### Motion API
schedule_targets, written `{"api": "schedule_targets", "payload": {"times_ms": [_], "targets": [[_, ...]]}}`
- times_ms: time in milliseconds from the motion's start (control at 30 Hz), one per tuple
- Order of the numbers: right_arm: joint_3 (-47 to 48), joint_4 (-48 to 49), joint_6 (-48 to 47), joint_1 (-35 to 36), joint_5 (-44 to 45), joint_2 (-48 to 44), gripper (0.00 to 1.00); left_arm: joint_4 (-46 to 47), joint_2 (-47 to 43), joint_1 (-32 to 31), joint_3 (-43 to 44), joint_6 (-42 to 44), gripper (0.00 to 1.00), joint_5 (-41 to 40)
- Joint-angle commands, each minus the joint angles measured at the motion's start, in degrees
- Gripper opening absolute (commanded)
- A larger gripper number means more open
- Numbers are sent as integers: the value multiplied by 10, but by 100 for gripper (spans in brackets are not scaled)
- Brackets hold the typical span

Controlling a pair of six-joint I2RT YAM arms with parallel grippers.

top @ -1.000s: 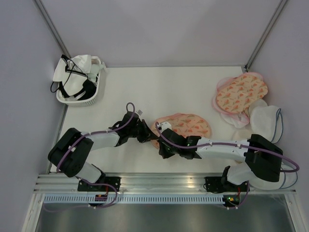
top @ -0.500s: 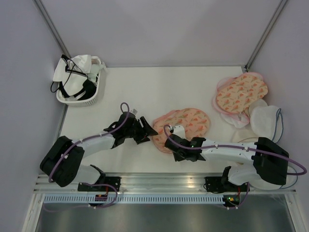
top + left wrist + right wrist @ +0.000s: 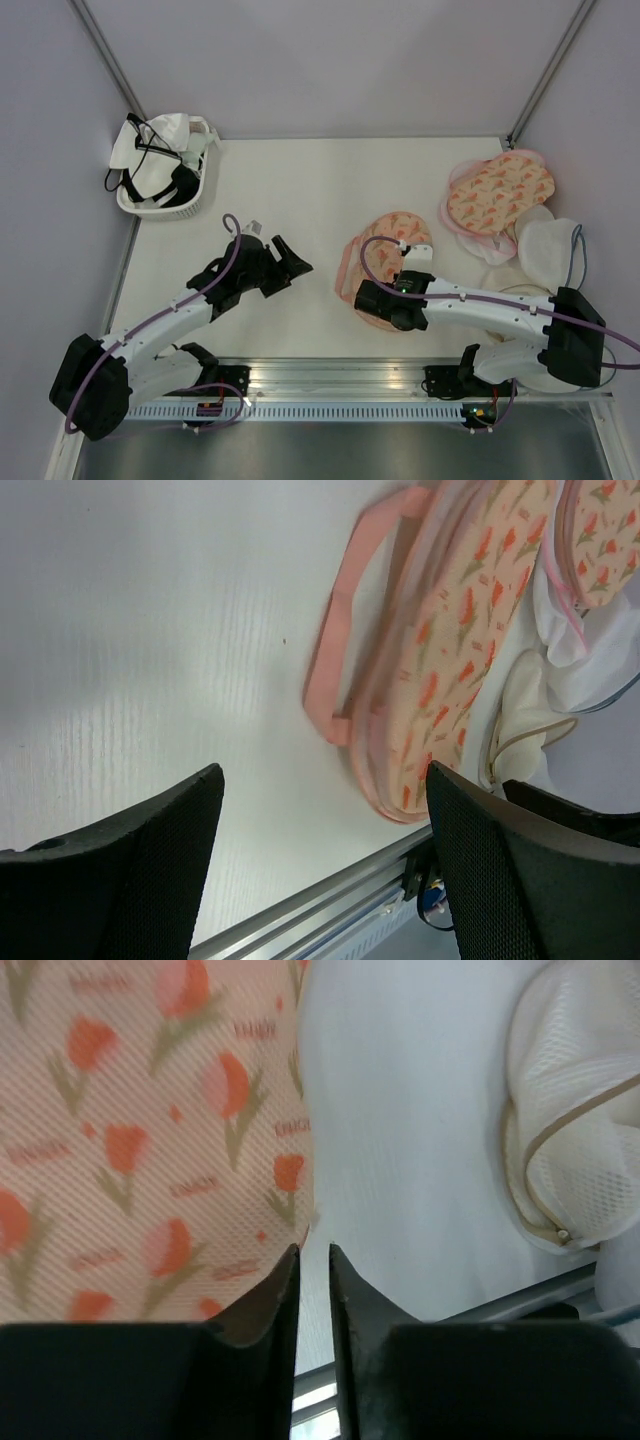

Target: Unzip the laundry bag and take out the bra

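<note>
The laundry bag (image 3: 392,258) lies on the table (image 3: 320,190) right of centre, near the front edge, printed side up. A pink band (image 3: 335,645) loops out from its left side. I cannot tell whether that band is zipper trim or a strap, and no bra shows anywhere on the open table, so it is probably inside the bag.

The right tool (image 3: 314,1250) is raised above the bag's near edge. Its 2 fingers are only a narrow slit apart with nothing visible between them, the fabric edge below their tips. That placement suits searching the seam for the zipper pull.

The left tool (image 3: 291,256) hangs to the left of the bag, well apart from it. It is spread wide and empty, facing the pink band as if ready to take hold of it.

A 2nd peach pouch (image 3: 500,190) and white pouches (image 3: 548,245) are heaped at the far right, and a basket (image 3: 195,205) of black-and-white garments stands at the far left. This keeps other items away from the working spot.
</note>
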Motion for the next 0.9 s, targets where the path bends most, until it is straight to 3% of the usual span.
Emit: {"api": "schedule_targets", "payload": {"times_ms": [0,33,133,167,333,433,667,867], "targets": [[52,-150,85,1,84,10,28,-17,-10,1,1,20,85,12],[60,-148,82,1,78,15,45,-17,-15,1,-2,20,85,14],[77,-129,57,1,73,37,69,-19,-37,1,-14,21,85,15],[83,-112,41,1,72,42,72,-23,-42,1,-17,21,85,15],[106,116,-176,3,3,64,74,-25,-63,1,-28,23,85,13],[143,191,-233,0,-19,94,74,-27,-69,1,-33,19,85,18],[252,231,-277,-27,-67,235,74,-39,-116,1,-58,15,85,15],[265,222,-250,-74,-68,328,72,-59,-154,2,-74,16,85,7]]}}
